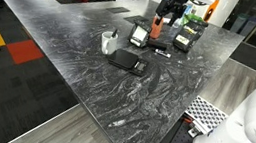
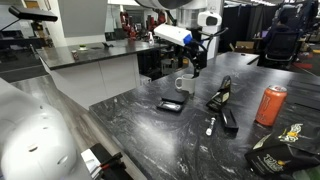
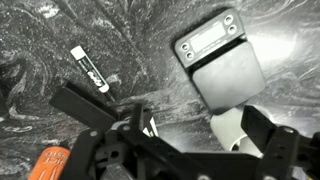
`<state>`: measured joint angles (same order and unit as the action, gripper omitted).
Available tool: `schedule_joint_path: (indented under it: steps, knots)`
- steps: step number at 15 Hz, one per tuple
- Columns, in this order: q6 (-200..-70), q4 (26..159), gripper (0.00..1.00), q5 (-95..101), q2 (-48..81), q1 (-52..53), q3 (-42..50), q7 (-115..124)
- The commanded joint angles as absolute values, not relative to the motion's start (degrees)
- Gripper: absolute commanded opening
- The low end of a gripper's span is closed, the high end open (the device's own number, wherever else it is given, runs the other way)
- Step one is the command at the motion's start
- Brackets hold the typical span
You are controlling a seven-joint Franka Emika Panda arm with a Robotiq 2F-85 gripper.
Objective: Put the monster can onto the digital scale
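The orange-red monster can (image 1: 158,27) stands upright on the dark marble table; it also shows in an exterior view (image 2: 271,104) and at the bottom left edge of the wrist view (image 3: 45,165). The flat digital scale (image 1: 127,61) lies nearer the table's front, next to a short white cup (image 1: 109,42); both exterior views show it (image 2: 171,105), and so does the wrist view (image 3: 225,70). My gripper (image 3: 170,130) is open and empty. It hangs above the table (image 2: 196,62) between the cup (image 3: 232,130) and the can, touching neither.
A white marker (image 3: 88,68) and flat black items (image 2: 224,105) lie on the table. A black and yellow bag (image 2: 285,145) sits at one edge.
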<state>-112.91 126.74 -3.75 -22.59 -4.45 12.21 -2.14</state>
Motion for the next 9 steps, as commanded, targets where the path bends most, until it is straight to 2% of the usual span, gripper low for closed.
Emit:
schedule_joint_path:
  steps: [1, 5, 9]
  knots:
    - [-124.2, 126.2, 1.0, -4.3, -16.8, -8.1, 13.5, -1.0]
    - [-134.4, 125.5, 1.0, -0.6, -11.6, -11.3, 13.3, 4.1]
    - [-139.3, 125.1, 1.0, 5.1, -7.6, -13.3, 13.2, 9.9]
